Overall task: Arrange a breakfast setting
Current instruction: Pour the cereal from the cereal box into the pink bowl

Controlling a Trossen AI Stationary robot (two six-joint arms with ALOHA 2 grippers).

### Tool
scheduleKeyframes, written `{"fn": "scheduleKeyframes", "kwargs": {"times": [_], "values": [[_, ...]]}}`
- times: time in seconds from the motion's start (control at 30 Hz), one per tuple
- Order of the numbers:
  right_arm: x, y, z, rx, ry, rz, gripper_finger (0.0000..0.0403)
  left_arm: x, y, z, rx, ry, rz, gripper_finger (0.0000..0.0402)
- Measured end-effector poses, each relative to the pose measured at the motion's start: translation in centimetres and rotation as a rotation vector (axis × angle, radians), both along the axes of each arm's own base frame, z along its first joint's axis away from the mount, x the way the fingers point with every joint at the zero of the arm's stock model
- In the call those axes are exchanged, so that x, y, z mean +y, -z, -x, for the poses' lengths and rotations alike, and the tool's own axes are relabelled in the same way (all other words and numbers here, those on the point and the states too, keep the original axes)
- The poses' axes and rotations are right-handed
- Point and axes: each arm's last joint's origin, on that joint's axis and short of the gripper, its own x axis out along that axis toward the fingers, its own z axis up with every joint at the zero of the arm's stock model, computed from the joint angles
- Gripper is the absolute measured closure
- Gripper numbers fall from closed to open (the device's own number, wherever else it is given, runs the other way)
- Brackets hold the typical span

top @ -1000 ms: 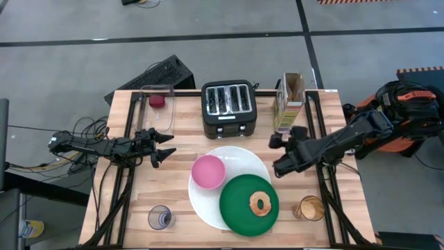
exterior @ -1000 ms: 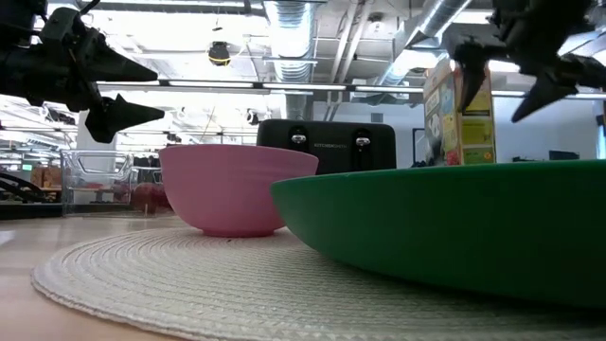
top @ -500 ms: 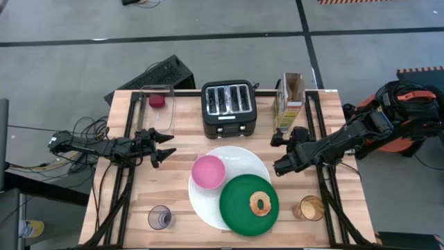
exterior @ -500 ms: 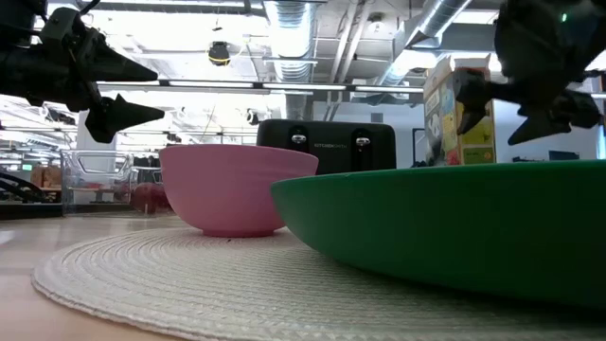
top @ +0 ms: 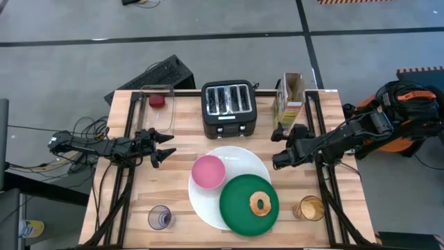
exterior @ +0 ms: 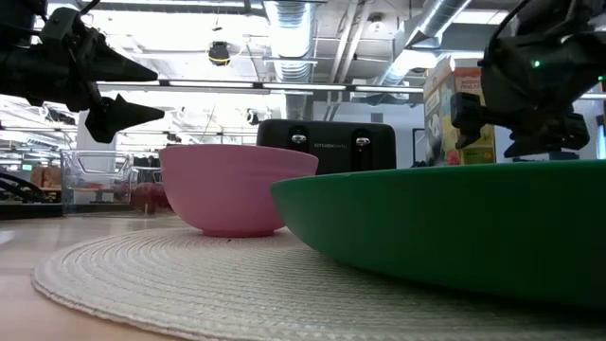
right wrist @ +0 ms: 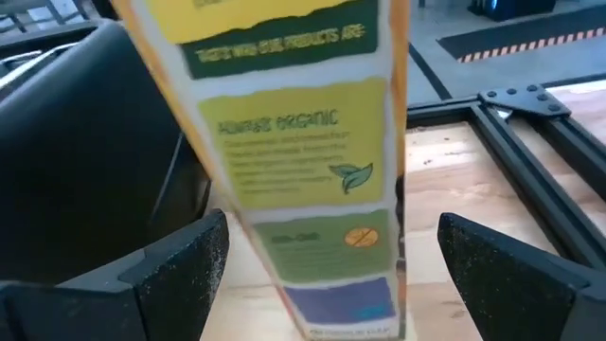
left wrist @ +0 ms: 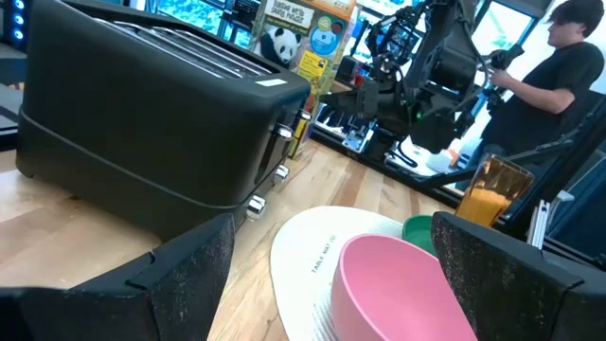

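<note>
A large white round plate [top: 236, 158] lies at the table's middle. On it rest a small pink bowl [top: 208, 171] and a dark-green plate [top: 239, 208] that carries a toasted bagel ring [top: 261, 205]. A red food piece [top: 158, 101] lies in a clear container at the far left. One clear tumbler [top: 159, 217] stands near left, and another with orange liquid [top: 310, 207] stands near right. No spoon shows. My left gripper [top: 168, 145] hovers open and empty left of the bowl. My right gripper [top: 277, 151] is open and empty, right of the white plate, facing a cereal box [right wrist: 303, 142].
A black four-slot toaster [top: 229, 107] stands at the far middle. The tall cereal box [top: 290, 102] stands to its right. The clear container [top: 157, 111] stands at the far left. A person [left wrist: 559, 57] shows beyond the table's right side.
My right gripper has moved a little toward the table's far edge, nearer the cereal box. It has also sunk lower and turned. It has stayed open.
</note>
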Motion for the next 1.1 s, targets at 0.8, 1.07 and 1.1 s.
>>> {"fn": "scheduleKeyframes", "kwargs": {"times": [0.8, 1.07, 1.1], "values": [[-3.2, 3.0, -1.0, 0.040, 0.032, 0.155, 0.0003, 0.0, 0.0, 0.0, 0.000, 0.000, 0.000, 0.0058], [-4.6, 2.9, -1.1, 0.098, 0.082, 0.159, 0.0003, 0.0, 0.0, 0.0, 0.000, 0.000, 0.000, 0.0058], [-4.7, 2.9, -1.2, 0.102, 0.083, 0.159, 0.0003, 0.0, 0.0, 0.0, 0.000, 0.000, 0.000, 0.0058]]}}
